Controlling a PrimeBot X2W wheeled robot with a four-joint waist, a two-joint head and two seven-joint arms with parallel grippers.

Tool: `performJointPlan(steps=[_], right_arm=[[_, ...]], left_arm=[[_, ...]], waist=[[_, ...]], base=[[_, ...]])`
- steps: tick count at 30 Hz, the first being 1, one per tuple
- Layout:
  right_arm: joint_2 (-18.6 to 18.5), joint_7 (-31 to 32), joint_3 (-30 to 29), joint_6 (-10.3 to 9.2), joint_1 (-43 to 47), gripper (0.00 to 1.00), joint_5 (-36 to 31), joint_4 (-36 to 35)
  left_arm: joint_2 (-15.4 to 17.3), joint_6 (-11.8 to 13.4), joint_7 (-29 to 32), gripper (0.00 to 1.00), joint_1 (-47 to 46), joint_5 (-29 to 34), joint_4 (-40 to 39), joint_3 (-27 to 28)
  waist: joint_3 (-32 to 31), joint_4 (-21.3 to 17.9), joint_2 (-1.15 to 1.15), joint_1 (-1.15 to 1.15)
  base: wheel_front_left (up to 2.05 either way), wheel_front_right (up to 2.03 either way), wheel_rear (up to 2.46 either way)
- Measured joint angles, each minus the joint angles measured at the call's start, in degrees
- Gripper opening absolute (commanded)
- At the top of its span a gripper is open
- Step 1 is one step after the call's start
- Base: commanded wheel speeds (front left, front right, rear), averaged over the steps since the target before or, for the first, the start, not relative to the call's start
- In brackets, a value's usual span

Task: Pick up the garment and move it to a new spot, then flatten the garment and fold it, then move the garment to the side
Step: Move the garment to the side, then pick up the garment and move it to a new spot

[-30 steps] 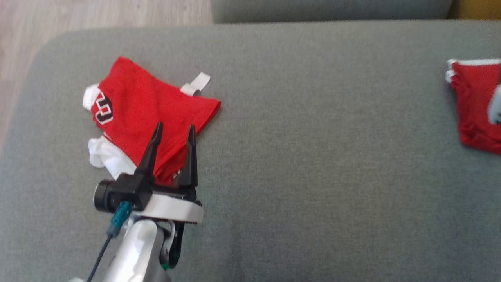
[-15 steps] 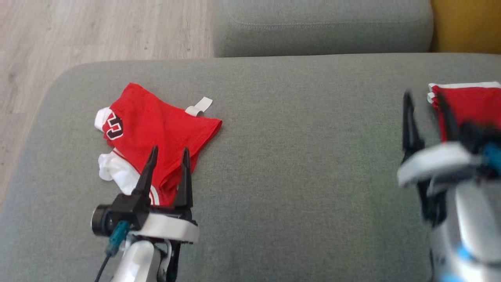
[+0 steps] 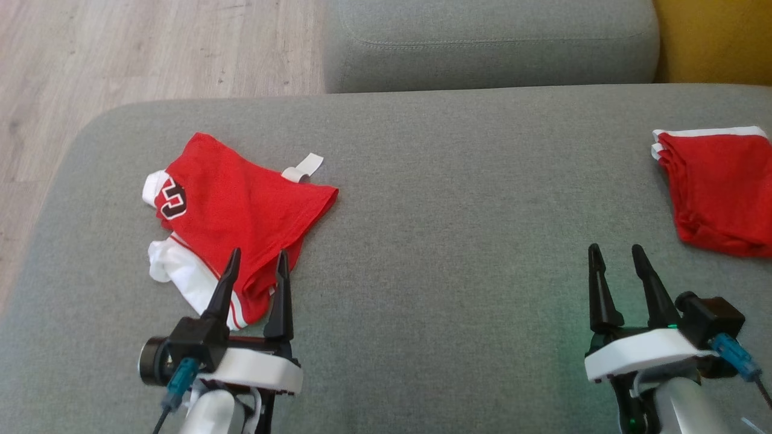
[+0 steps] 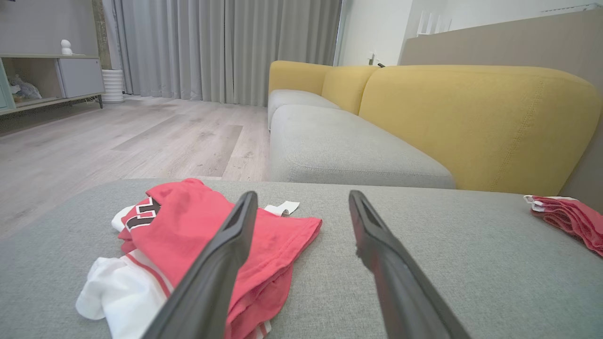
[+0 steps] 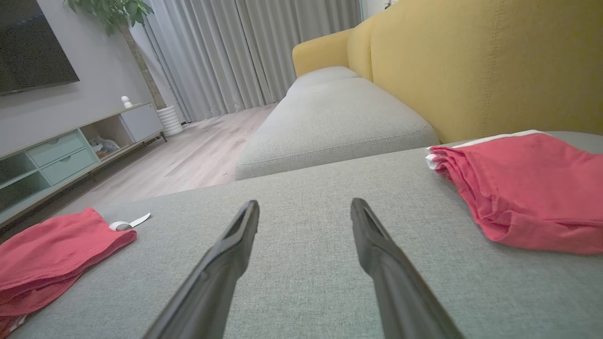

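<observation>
A red garment (image 3: pixel 241 202) with white trim and a black number lies crumpled on the left of the grey cushion (image 3: pixel 458 229). In the left wrist view the garment (image 4: pixel 198 226) sits just past and left of the fingers. My left gripper (image 3: pixel 258 256) hovers open over its near edge, holding nothing. The left gripper (image 4: pixel 302 195) shows a wide gap between its fingers. My right gripper (image 3: pixel 615 250) stands open over bare cushion at the lower right, and the right gripper (image 5: pixel 305 202) is empty too.
A second red garment (image 3: pixel 718 187) lies folded at the cushion's right edge, beyond my right gripper. Wooden floor (image 3: pixel 120 54) borders the cushion's left edge. Another grey cushion (image 3: pixel 488 42) sits behind, with a yellow backrest (image 3: pixel 718 39) at the right.
The head camera has shifted. My left gripper has drawn back toward the garment's near edge, still open. My right gripper has come into view at the lower right.
</observation>
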Motion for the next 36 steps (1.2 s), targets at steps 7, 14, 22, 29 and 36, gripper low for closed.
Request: performJointPlan(steps=[7, 14, 22, 29, 36], right_arm=[[0.0, -0.5, 0.4, -0.01, -0.2, 1.00, 0.0, -0.2], [0.0, -0.5, 2.2, 0.00, -0.1, 1.00, 1.1, -0.5], [0.1, -0.6, 4.7, 0.00, 0.3, 1.00, 1.3, -1.1], [0.1, -0.6, 7.0, 0.00, 0.5, 1.00, 1.3, -1.3], [0.1, -0.6, 8.9, 0.00, 1.6, 1.00, 1.5, -1.2]], left_arm=[[0.0, 0.0, 0.0, 1.00, -0.1, 0.0, 0.0, 0.0], [0.0, 0.0, 0.0, 1.00, -0.2, 0.0, 0.4, -0.5], [0.0, 0.0, 0.0, 1.00, -0.2, 0.0, 0.9, -0.1], [0.0, -0.1, 0.0, 1.00, -0.1, 0.5, 1.1, 0.6], [0.0, -0.1, 0.0, 1.00, -0.1, 0.5, 1.2, 0.6]], waist=[[0.3, 0.6, 0.00, 0.00], [0.0, 3.5, 0.00, 0.00], [-0.5, 10.0, 0.00, 0.00], [-0.8, 14.7, 0.00, 0.00], [-1.1, 17.9, 0.00, 0.00]], base=[[0.00, 0.00, 0.00], [0.00, 0.00, 0.00], [0.00, 0.00, 0.00], [0.00, 0.00, 0.00], [0.00, 0.00, 0.00]])
